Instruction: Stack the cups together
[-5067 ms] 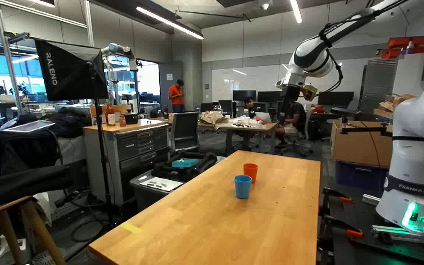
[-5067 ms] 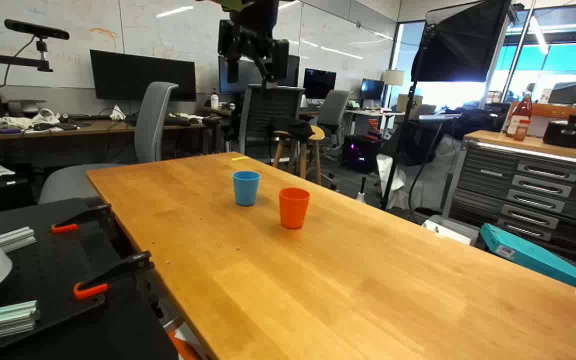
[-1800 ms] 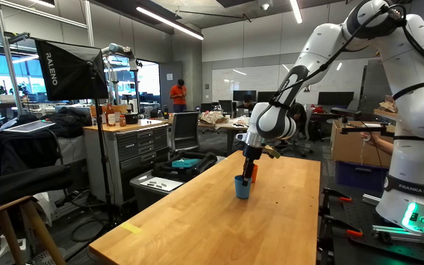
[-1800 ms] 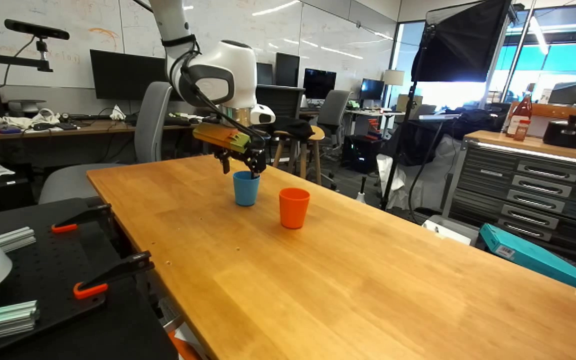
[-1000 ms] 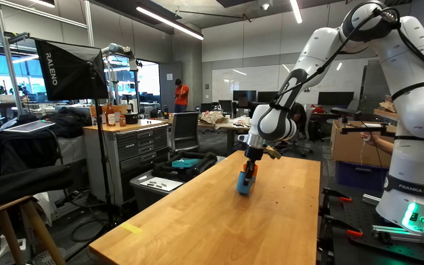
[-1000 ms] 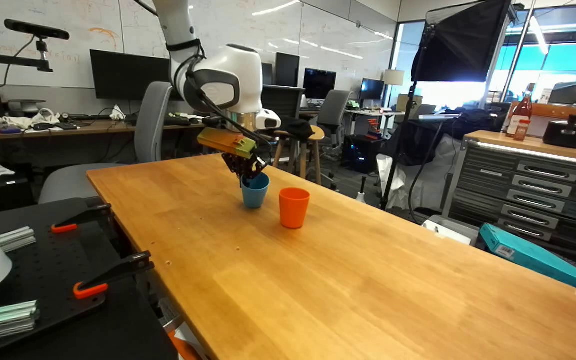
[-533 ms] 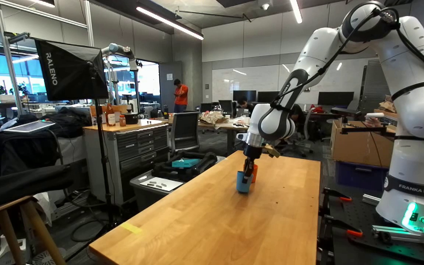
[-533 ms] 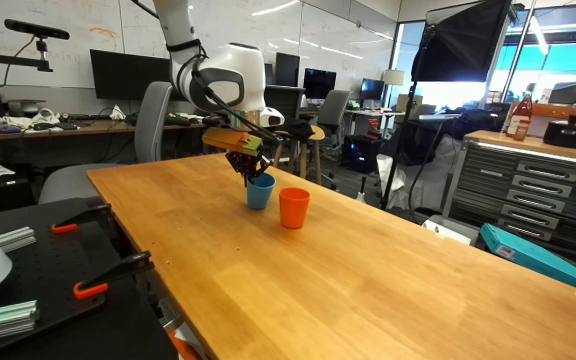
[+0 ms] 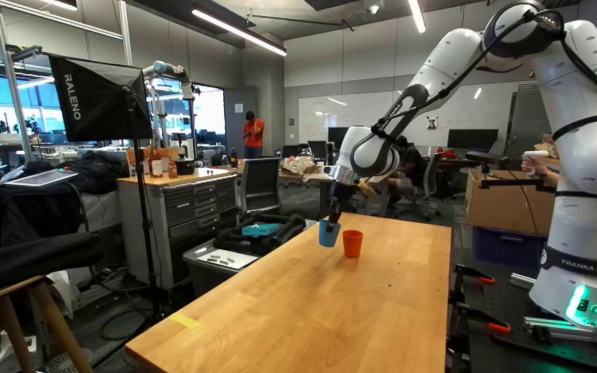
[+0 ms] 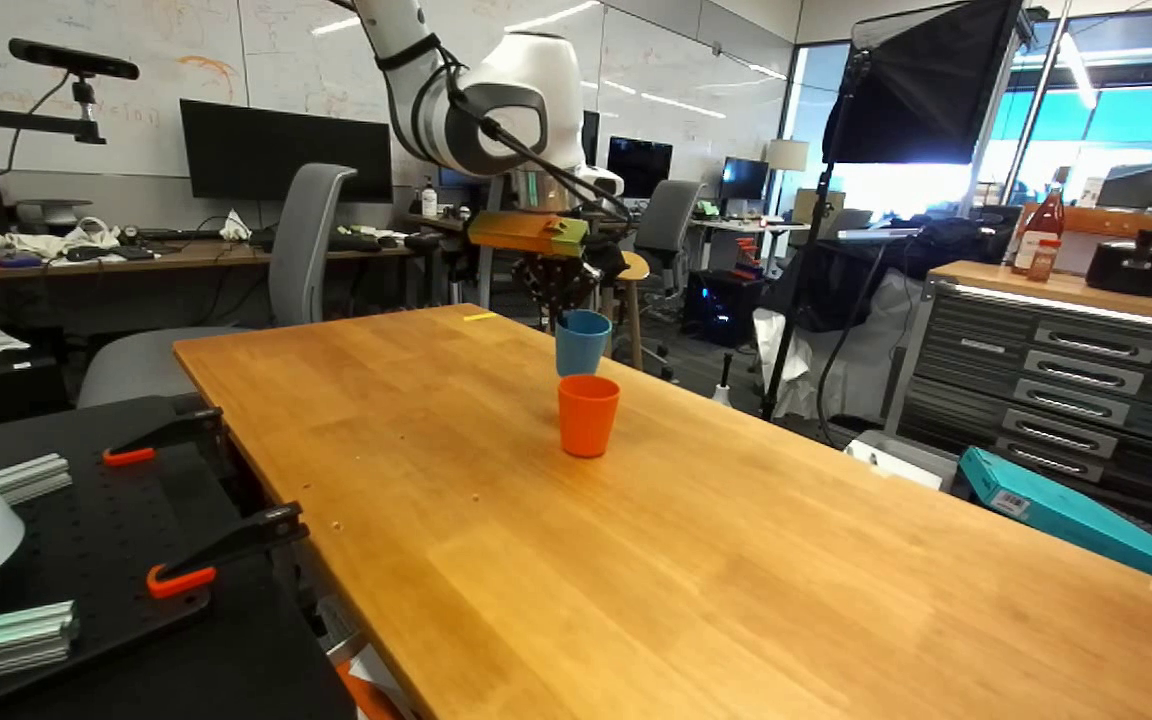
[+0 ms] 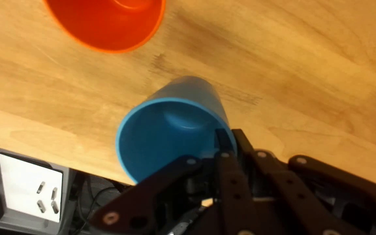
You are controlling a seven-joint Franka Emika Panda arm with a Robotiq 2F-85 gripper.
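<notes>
The blue cup hangs above the table, tilted, its mouth facing up. My gripper is shut on its rim, with one finger inside the cup and the other outside, as the wrist view shows. On the tabletop the orange-red cup stands upright with its mouth up. In an exterior view the blue cup appears just behind and above the orange-red cup. From the wrist, a gap of bare wood separates the orange-red cup at the top left from the blue one.
Both cups are over the long wooden table, near its edge on the side of a grey bin with a white sheet on it. Clamps grip the table's opposite side by the robot base. A softbox stand rises beyond the table.
My gripper came down to the blue cup, closed on its rim and tipped it. Since half a second ago the cup has risen and shifted across the table; the orange-red cup has stayed put.
</notes>
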